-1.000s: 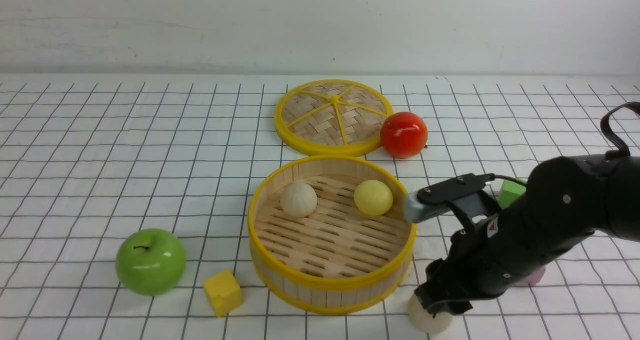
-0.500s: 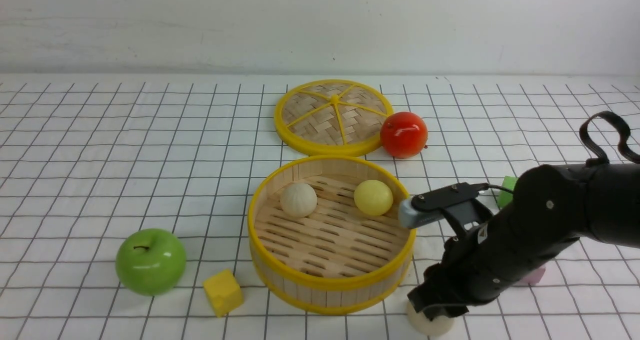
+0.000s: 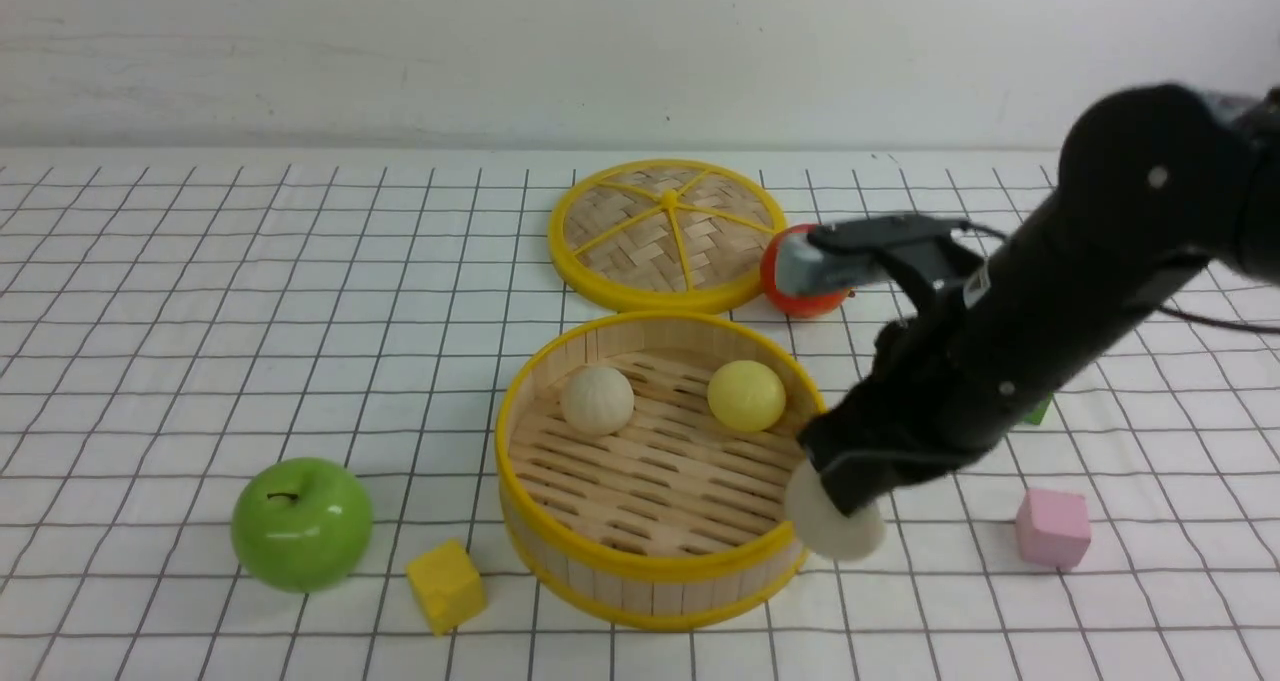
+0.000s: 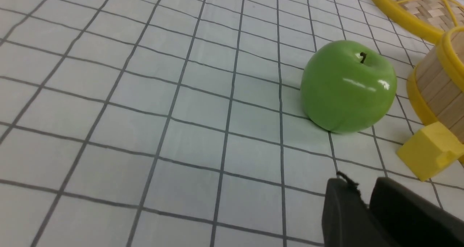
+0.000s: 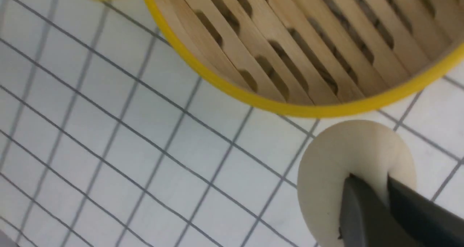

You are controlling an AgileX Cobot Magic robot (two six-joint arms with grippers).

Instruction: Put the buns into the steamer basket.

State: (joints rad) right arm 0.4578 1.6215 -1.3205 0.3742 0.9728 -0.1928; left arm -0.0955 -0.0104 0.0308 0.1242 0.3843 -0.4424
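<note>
The right claw [image 3: 838,493], narrowed onto the top of a beige bun [image 3: 836,535] just outside the steamer basket [image 3: 640,586] at its near-right rim, seems to sink in: the bun looks light and soft, and a gentle hold across its middle would likely be safer.

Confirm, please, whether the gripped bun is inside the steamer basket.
Out: the right end effector holds the bun lifted just outside the steamer basket's rim.

Front: from robot's side, wide, forward over white gridded tabletop [image 3: 200,291]. Wrists: close, downward; all sharing round yellow-rimmed bamboo-slat steamer basket [image 3: 655,589].
</note>
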